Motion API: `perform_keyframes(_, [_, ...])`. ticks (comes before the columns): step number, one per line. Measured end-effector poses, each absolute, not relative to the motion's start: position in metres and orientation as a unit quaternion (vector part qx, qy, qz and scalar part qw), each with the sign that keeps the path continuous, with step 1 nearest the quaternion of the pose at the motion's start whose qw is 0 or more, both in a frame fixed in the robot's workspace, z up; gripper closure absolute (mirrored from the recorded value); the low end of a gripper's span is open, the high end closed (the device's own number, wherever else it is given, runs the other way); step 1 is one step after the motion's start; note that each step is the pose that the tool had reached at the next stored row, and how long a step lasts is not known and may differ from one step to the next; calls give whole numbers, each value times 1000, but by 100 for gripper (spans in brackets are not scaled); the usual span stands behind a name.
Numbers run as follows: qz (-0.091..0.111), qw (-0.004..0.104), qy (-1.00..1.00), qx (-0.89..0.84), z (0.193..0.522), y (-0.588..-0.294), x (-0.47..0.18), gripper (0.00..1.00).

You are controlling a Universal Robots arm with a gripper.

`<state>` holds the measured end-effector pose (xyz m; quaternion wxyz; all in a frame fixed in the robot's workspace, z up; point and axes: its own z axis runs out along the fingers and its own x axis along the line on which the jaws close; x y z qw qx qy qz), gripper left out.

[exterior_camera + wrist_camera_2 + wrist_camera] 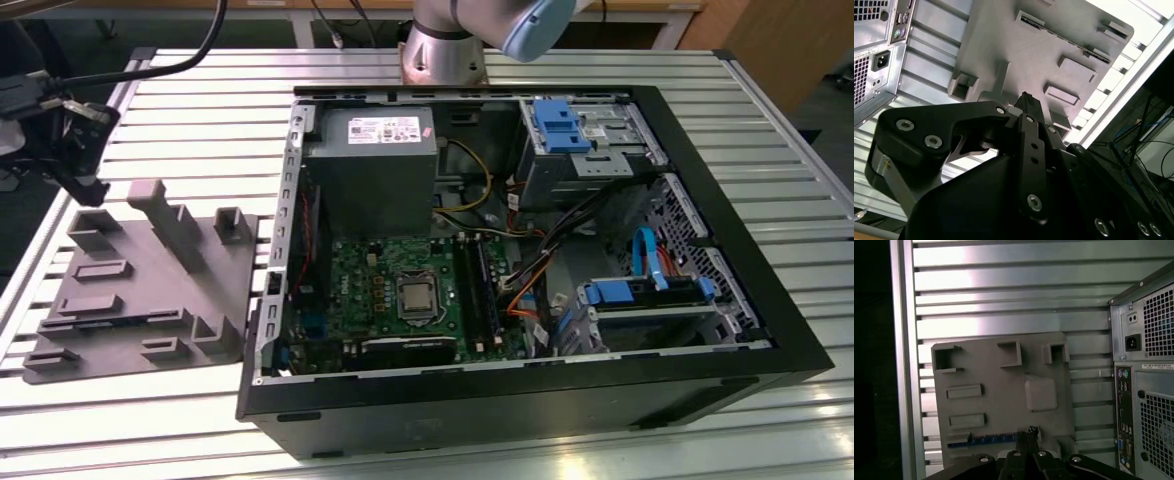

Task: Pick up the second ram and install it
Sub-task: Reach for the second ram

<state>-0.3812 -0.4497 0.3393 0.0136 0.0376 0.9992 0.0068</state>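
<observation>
The second ram (984, 440) shows as a thin bluish strip standing on edge in a long slot of the grey holder block (1004, 370). In the exterior view that block (140, 290) lies on the slatted table at the exterior view's left of the open computer case (534, 400). My gripper (83, 185) hangs above the block's far left part. In both wrist views its black fingers (1027, 432) are pressed together with nothing visible between them, and their tips are near one end of the strip, above it. The gripper (1026, 97) is shut.
The green motherboard (400, 280) with long black slots (474, 290) lies inside the case, beside a grey power supply (374, 170), blue drive brackets (561, 125) and loose cables (534, 270). Upright posts (167, 215) rise from the holder block. The table edge (901, 365) runs beside it.
</observation>
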Motion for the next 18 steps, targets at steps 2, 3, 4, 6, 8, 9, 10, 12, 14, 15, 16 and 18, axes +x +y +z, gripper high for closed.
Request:
perform_keyframes(2, [7,14,999,38,339,-450,-381,89])
perform_keyframes(3, [7,14,999,38,339,-451,-382,89])
perform_keyframes(4, [7,14,999,38,338,-451,-382,89])
perform_keyframes(6, [7,14,999,38,338,-452,-382,89])
perform_keyframes(8, [7,14,999,38,337,-452,-383,89])
perform_keyframes(9, [7,14,999,38,337,-453,-383,89])
perform_keyframes(10, [7,14,999,38,337,-453,-383,89])
perform_keyframes(12, [7,14,999,38,336,-454,-384,89])
perform_keyframes(14, [7,14,999,38,335,-454,-385,89])
perform_keyframes(15, [7,14,999,38,335,-454,-385,89])
perform_keyframes(16, [7,14,999,38,335,-455,-385,89])
perform_keyframes(18, [7,14,999,38,334,-455,-386,89])
